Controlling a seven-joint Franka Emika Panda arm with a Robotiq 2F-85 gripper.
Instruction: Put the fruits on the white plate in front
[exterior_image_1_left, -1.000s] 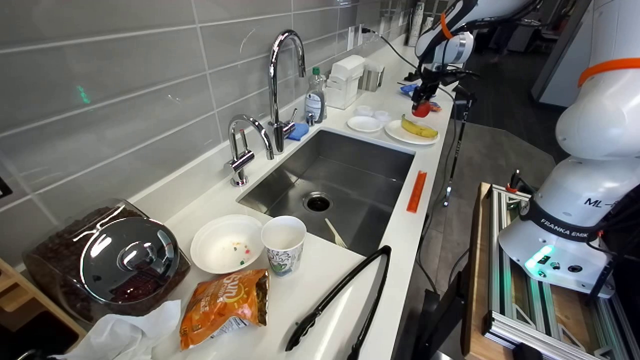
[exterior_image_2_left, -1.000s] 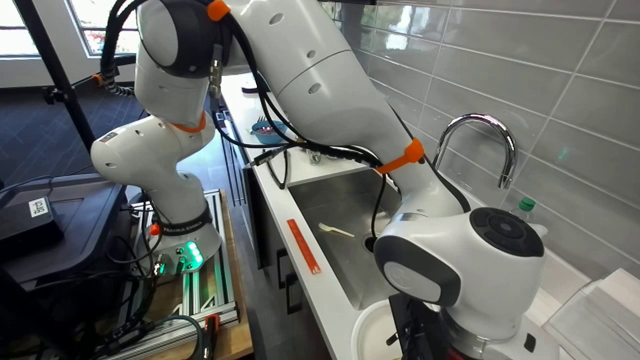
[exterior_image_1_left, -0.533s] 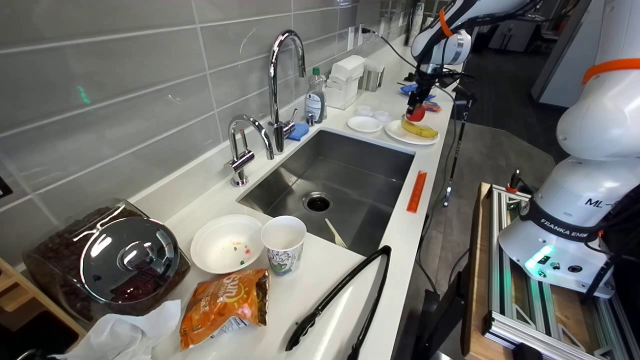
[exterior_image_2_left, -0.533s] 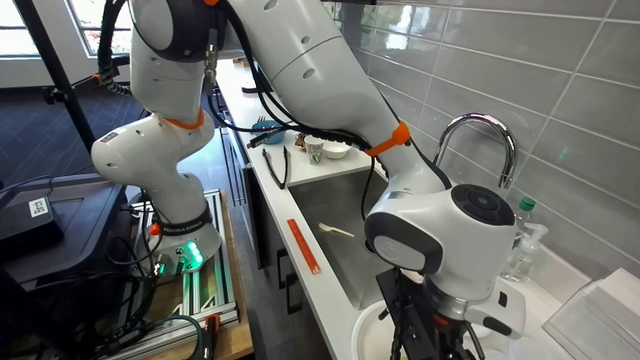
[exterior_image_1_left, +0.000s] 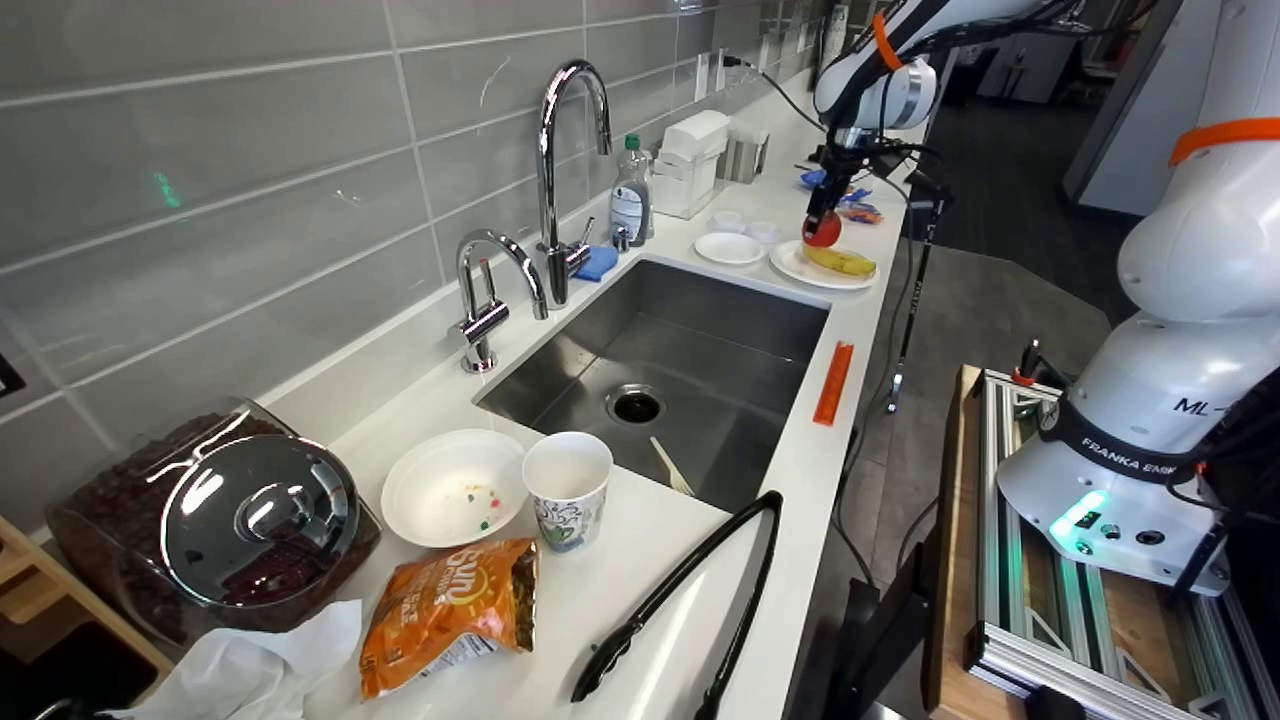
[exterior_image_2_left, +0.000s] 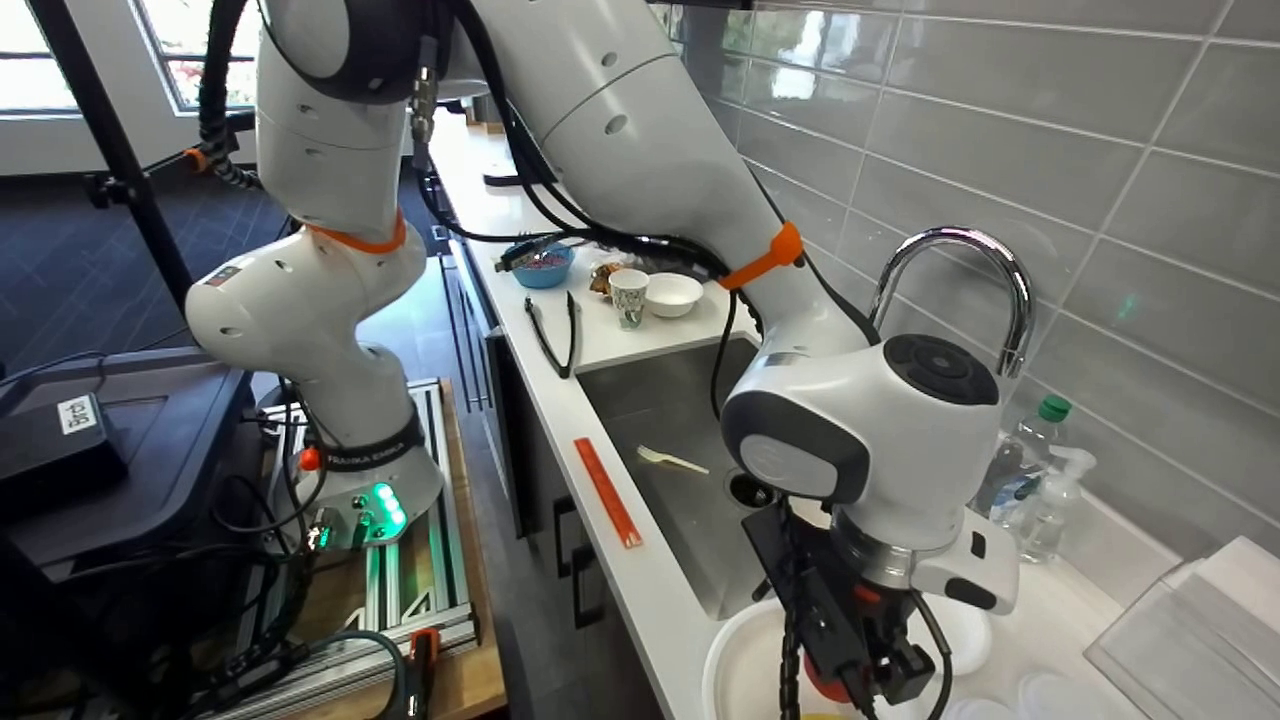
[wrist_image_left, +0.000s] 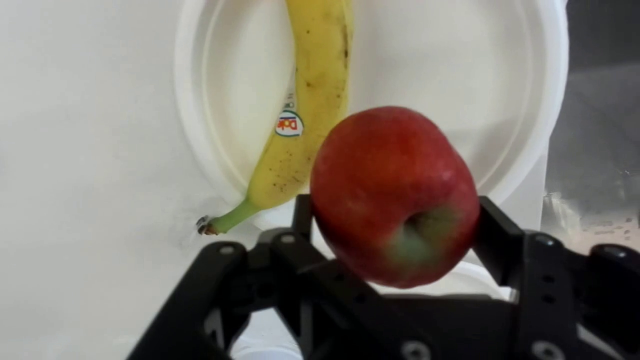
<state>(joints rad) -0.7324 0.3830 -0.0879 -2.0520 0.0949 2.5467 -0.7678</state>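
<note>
Running along the tiled wall, the counter serves as the work area. The robot arm is bent so that its far end hangs over the stretch beside the sink. There sits the white plate, the target, with a smaller white dish just beside it that I take to have no part in this. The gripper is holding something, one finger pressed to each side, the gap as wide as a fruit.

Longer of the two fruits, a banana lies on the plate with one end poking out past the rim; that half of the job looks done. The apple is the thing held, and in the wrist view it covers some of the banana and some of the plate's edge. How high it is, or whether it touches either, I cannot tell. Left to do, I judge: ease it inward beside the banana, set it down, let go. The blue and orange bits farther back are too small to make out, so more fruit cannot be ruled out.
</note>
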